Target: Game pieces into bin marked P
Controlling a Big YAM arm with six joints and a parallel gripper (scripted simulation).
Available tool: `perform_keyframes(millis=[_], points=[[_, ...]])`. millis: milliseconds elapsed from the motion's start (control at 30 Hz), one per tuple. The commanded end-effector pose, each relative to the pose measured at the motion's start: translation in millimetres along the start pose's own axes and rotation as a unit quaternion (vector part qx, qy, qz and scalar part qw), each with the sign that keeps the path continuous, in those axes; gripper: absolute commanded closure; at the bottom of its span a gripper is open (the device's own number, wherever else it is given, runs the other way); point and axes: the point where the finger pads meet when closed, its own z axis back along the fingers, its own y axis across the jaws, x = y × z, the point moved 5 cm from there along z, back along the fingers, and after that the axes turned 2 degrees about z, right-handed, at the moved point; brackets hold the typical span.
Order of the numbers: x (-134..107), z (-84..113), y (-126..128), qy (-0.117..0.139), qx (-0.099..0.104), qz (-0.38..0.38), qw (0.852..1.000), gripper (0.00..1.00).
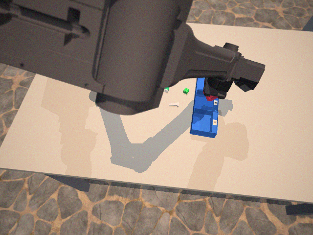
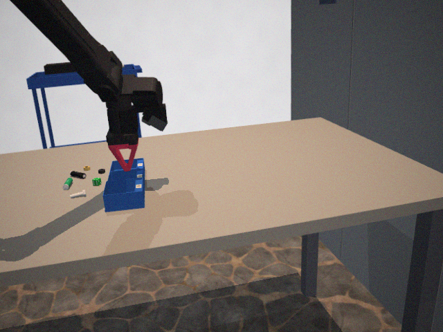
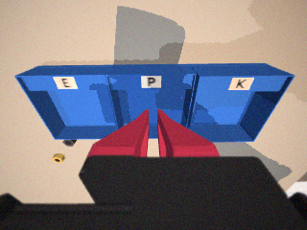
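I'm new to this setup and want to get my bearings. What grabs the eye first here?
The dark arm fills the top view, its red-fingered gripper hovering with jaws nearly shut and nothing visible between them, over the middle compartment marked P of a blue three-part bin. Beside the bin lies a small scatter on the tan table: a green die, a white bolt and a green-and-white cylinder.
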Motion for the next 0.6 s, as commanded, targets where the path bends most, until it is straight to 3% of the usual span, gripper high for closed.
perform_keyframes(millis=[0,267,367,400,567], points=[[7,-12.1,-1,-0.004,-0.002,0.002,1.000,0.91],[5,-33.1,0,-0.003,-0.002,0.003,1.000,0.91],[5,-33.3,0,-0.003,-0.003,0.003,1.000,0.91],[12,-17.2,7,-0.020,0.002,0.010,1.000,0.91],[12,-15.6,6,-0.019,0.002,0.009,1.000,0.91]])
